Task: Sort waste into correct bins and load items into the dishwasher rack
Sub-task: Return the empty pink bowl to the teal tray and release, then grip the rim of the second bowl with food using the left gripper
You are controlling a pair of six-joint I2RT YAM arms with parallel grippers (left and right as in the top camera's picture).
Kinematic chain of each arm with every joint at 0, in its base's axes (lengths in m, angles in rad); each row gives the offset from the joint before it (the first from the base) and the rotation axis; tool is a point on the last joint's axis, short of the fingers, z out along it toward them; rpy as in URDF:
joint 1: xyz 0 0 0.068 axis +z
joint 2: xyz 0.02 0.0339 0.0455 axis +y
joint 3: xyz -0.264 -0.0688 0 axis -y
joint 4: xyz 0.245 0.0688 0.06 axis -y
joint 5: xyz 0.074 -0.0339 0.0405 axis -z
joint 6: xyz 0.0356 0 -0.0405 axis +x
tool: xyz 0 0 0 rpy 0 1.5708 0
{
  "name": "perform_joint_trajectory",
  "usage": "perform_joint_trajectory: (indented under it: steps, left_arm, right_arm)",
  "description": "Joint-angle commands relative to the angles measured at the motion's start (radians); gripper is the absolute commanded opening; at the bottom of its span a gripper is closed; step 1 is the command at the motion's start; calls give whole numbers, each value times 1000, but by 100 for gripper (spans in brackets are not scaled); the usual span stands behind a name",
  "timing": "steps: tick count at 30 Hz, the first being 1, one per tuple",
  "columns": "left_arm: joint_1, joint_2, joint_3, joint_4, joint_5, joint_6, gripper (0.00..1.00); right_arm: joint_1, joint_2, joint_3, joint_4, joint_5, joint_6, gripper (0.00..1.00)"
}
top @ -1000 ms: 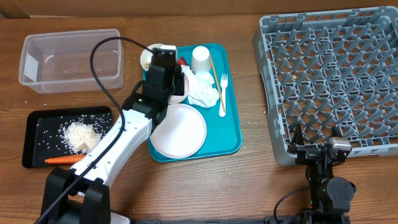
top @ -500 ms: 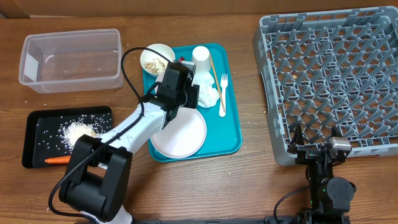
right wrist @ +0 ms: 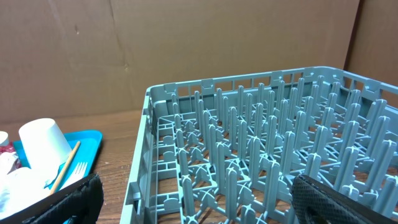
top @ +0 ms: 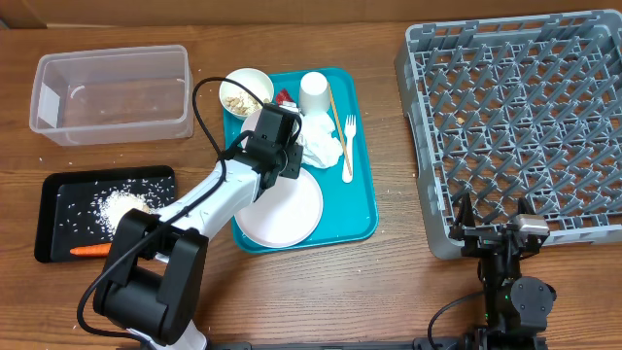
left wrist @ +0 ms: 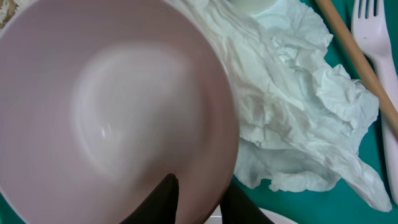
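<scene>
The left pincer [left wrist: 198, 193] seems clamped on the rim of the empty bowl [left wrist: 112, 124], which sits on the teal tray [top: 362, 194] just beside the crumpled napkin [left wrist: 292, 118], so a slow, level lift best keeps that thin pinch from slipping or dragging the napkin.

Robotics lab bench, wooden tabletop [top: 389, 292], plain cardboard wall [right wrist: 186, 50] behind, dishwasher rack [top: 525, 117] set out

light: even, pretty bright | shadows: soft | left wrist: bowl [left wrist: 112, 124] kinda blurry, faint sheen | overhead: sharp
</scene>
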Motion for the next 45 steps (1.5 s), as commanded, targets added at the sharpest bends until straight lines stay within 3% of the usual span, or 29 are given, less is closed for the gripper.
perform_joint_trajectory:
  steps: [1, 5, 10, 11, 13, 14, 18, 21, 23, 28, 35, 39, 45]
  left_arm:
    - [-1, -12, 19, -2, -50, 21, 19]
    - [-1, -73, 35, -21, -102, 17, 15]
    - [-1, -119, 37, -47, -111, 17, 19]
    - [-1, -122, 37, -53, -111, 17, 22]
    - [-1, -124, 37, -56, -119, 18, 45]
    - [-1, -124, 37, -51, -129, 18, 51]
    - [4, -124, 59, 85, -201, 73, 52]
    - [37, -122, 82, 164, -161, 124, 53]
    - [69, -114, 124, 122, -90, 130, 55]
    - [180, -15, 393, -188, 76, 92, 63]
    - [208, 201, 851, -576, 108, 203, 65]
    - [187, 338, 972, -647, 131, 205, 68]
    - [174, 464, 973, -631, 178, 174, 68]
  right_arm:
    - [-3, -8, -10, 6, 6, -1, 100]
    - [-3, -8, -10, 6, 6, -1, 100]
    - [-3, -8, -10, 6, 6, -1, 100]
    - [-3, -8, -10, 6, 6, -1, 100]
    - [-3, -8, -10, 6, 6, -1, 100]
    - [-3, -8, -10, 6, 6, -1, 100]
    - [-3, -8, -10, 6, 6, -1, 100]
    - [-3, -8, -10, 6, 6, -1, 100]
    - [-3, -8, -10, 6, 6, -1, 100]
    - [-3, -8, -10, 6, 6, -1, 100]
    - [-3, -8, -10, 6, 6, -1, 100]
    - [-3, -8, -10, 6, 6, -1, 100]
    - [-3, -8, -10, 6, 6, -1, 100]
